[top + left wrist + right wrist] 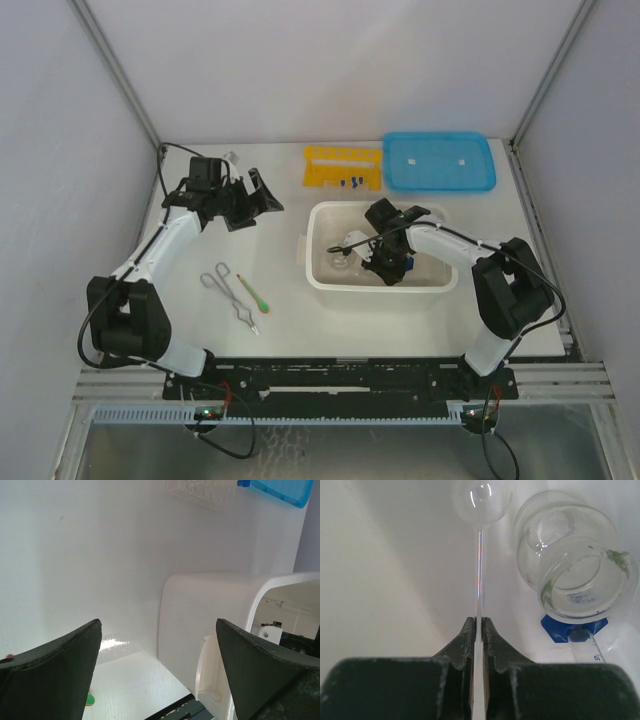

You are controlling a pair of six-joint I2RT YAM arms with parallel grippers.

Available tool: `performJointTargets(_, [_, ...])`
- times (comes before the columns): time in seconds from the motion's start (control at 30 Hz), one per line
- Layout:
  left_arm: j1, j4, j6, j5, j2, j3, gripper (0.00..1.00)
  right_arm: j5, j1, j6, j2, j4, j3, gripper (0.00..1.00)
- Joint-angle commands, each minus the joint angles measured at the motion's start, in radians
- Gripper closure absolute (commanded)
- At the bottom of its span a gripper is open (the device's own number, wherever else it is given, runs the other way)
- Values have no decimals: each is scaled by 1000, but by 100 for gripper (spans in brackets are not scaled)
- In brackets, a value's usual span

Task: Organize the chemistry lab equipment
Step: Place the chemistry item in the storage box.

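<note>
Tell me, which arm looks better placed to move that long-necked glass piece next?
Right. Its gripper is already shut on the long-necked glass vessel inside the white tub; the left gripper hangs open, away from it.

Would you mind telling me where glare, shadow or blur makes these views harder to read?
Left wrist: a bright glare patch on the table between the dark, soft-edged fingers; the white tub nearly merges with the tabletop. Right wrist: the fingers are fairly sharp, while highlights streak the thin glass stem and the jar. Top external: even light, soft shadows.
</note>
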Motion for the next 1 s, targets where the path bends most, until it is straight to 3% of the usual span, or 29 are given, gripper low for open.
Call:
performJointTargets(0.0, [-1,13,24,7,-36,-15,0,7,7,21,5,34,36,100])
performJointTargets(0.7, [-1,8,32,89,12,-17,0,39,14,43,39,47,36,95])
performJointTargets(0.97, [-1,9,33,95,10,-18,0,37,15,58,36,48,35,85])
